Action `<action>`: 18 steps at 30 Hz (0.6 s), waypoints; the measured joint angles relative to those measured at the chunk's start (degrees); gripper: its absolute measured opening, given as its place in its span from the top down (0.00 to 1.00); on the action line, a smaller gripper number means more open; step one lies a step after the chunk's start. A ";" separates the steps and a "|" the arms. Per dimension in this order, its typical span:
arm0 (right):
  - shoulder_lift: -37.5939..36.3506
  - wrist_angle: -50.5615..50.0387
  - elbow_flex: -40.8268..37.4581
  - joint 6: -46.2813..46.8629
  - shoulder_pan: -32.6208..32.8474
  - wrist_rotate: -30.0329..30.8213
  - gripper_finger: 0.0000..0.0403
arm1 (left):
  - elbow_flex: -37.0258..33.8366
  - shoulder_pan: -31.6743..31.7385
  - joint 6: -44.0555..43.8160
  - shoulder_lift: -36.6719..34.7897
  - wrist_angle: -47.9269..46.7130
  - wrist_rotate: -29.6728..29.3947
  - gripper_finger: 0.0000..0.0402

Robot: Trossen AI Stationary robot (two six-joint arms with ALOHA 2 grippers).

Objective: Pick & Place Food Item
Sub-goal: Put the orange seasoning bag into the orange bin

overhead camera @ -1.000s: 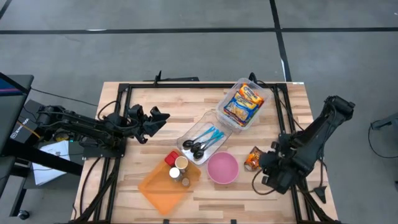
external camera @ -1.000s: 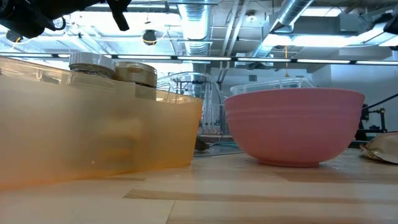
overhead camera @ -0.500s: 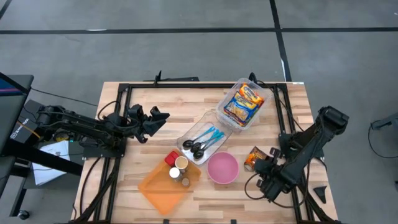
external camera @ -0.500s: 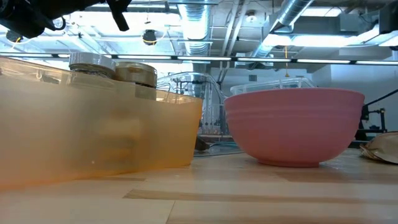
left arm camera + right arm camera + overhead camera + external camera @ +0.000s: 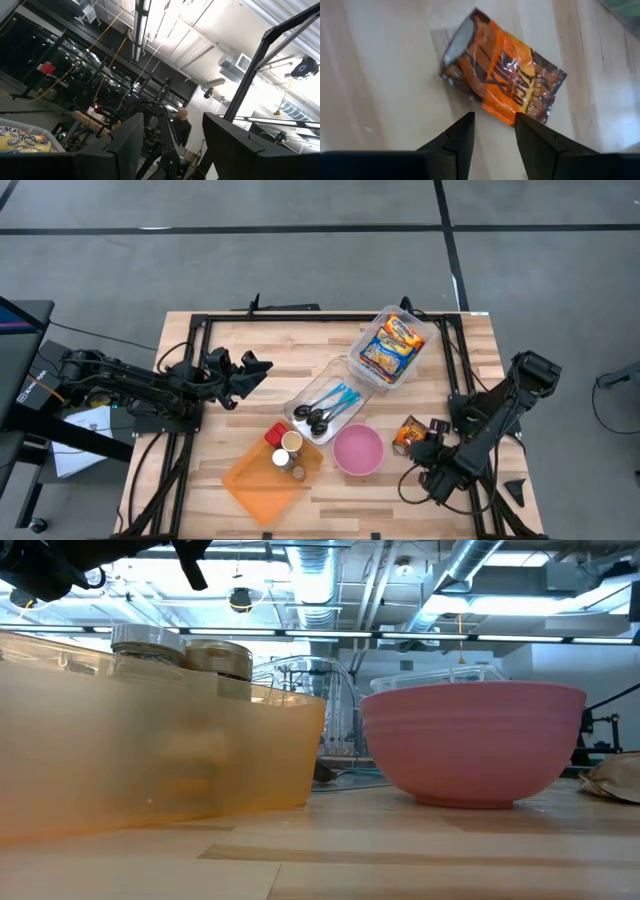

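The orange snack bag [image 5: 408, 434] lies flat on the wooden table [image 5: 230, 345], just right of the pink bowl [image 5: 358, 450] and near the table's right side. The right gripper [image 5: 494, 131] sits low just beside the bag, its two fingers apart with nothing between them, not touching the bag. The left gripper [image 5: 252, 372] waits over the left side of the table, fingers apart and holding nothing.
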 joint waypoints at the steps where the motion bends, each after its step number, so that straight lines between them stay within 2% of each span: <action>1: 0.00 0.04 -0.53 -1.14 0.00 -0.02 0.66 | 0.00 0.00 -0.03 0.01 -0.01 0.00 0.50; 9: -0.02 5.43 -3.78 -9.01 0.00 0.44 0.66 | 0.00 -0.01 -0.07 0.01 0.01 0.02 0.50; 18: -0.02 9.09 -5.69 -13.35 -0.84 4.46 0.66 | 0.00 -0.01 -0.09 0.01 0.03 0.04 0.50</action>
